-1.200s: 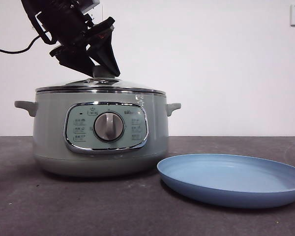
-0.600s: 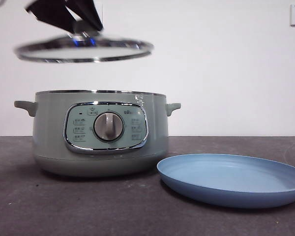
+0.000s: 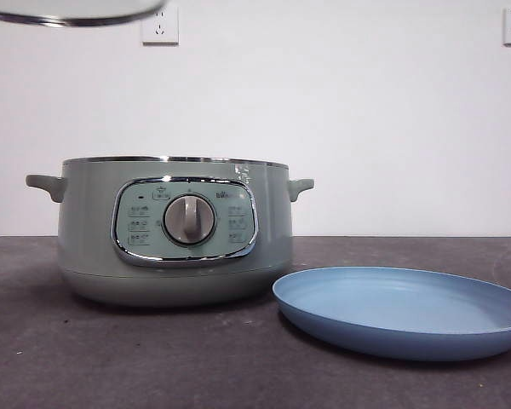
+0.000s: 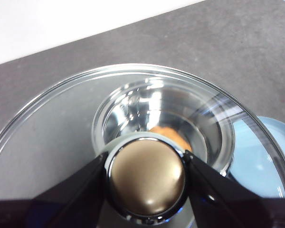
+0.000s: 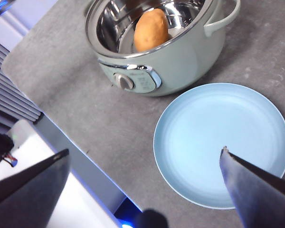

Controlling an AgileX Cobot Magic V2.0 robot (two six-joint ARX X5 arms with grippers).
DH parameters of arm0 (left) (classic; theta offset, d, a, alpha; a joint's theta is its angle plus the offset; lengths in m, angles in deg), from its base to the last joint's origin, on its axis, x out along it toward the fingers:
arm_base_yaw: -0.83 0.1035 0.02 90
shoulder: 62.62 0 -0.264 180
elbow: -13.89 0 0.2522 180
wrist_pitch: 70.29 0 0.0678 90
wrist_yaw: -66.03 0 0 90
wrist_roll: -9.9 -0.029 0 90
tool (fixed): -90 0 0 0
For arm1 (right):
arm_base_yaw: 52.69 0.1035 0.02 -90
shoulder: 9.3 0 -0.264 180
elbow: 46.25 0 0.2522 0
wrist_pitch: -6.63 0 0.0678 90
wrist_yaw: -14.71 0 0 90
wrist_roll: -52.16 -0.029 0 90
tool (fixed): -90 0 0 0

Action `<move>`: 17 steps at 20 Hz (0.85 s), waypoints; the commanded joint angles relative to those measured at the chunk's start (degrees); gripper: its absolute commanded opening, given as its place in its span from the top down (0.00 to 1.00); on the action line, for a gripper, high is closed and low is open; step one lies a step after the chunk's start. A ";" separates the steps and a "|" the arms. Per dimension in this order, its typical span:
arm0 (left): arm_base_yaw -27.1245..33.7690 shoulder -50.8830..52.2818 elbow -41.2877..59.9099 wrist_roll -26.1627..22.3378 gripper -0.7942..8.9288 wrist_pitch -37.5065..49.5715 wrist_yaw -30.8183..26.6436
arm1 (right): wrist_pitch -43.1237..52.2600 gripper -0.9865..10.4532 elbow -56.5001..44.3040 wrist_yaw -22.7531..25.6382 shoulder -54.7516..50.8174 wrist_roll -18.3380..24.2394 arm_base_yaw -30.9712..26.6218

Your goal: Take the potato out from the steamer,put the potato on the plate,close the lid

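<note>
Up high, the left gripper (image 4: 146,178) clamps the lid (image 4: 61,123) by its knob; a slip would probably drop glass onto the steamer (image 3: 175,230). Right gripper (image 5: 142,166) hangs wide open over the plate (image 5: 213,137), potato (image 5: 151,29) untouched.

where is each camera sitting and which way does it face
Front view: low at table height, looking level at the steamer and plate; no arm, only the lid edge up top.
Left wrist view: looks down past the left gripper shut on the lid knob.
Right wrist view: high, looking down between the open right gripper jaws at the potato.
All views share steamer and plate.
</note>
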 commanded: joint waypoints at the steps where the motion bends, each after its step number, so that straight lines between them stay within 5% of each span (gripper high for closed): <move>1: 0.96 2.95 -0.17 -0.26 0.93 -0.37 0.00 | 1.97 0.39 0.15 -0.04 0.92 -2.36 0.09; 12: 1.16 7.82 -0.17 -0.24 0.93 -8.52 -1.05 | 13.31 0.39 1.86 0.42 9.79 -8.59 7.45; 17: 1.16 8.83 -0.17 -0.24 0.93 -10.78 -1.07 | 16.55 0.39 8.17 6.29 18.62 -9.42 13.25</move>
